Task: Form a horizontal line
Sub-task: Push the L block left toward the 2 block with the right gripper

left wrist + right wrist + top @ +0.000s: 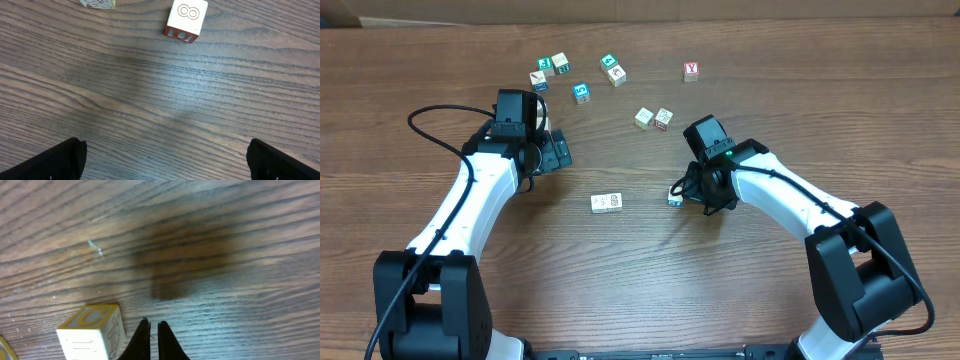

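Right fingers (141,342) pressed together just beside cube (92,330), wrist angled down

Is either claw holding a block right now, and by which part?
Neither. The left gripper stands open over the table. The right gripper is shut with nothing between its fingers, and a yellow-lettered cube lies just beside them.

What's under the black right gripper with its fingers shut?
Bare brown wooden table and a dark shadow beneath the right gripper. A white cube with yellow lettering sits beside it. Wood right below its tips is bare.
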Controlling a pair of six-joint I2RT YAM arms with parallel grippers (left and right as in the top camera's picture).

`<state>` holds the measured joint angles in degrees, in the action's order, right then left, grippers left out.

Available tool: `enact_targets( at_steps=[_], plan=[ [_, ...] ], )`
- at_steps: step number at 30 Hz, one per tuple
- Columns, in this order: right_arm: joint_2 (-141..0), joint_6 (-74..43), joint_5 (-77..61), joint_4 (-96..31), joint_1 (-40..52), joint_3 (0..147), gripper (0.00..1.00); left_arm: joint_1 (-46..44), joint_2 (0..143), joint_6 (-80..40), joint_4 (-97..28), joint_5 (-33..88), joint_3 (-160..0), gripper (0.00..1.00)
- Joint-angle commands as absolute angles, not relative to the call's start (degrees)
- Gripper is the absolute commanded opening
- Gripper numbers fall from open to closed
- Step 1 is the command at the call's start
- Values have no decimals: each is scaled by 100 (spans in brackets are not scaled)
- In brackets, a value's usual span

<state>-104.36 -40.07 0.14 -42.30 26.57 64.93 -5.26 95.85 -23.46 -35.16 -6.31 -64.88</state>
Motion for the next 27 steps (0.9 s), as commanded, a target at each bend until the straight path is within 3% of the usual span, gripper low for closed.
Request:
enact_targets(
  at_steps=[1, 27],
  plan=[
    [-10309, -4049, -64, -4154, 2628, 6375, 4, -526, 9485, -2290, -3514, -701, -6552, 100],
    [-10311, -3697, -869, -3575, 2554, 6375, 4, -526, 9485, -2290, -3514, -701, -6552, 100]
  ],
)
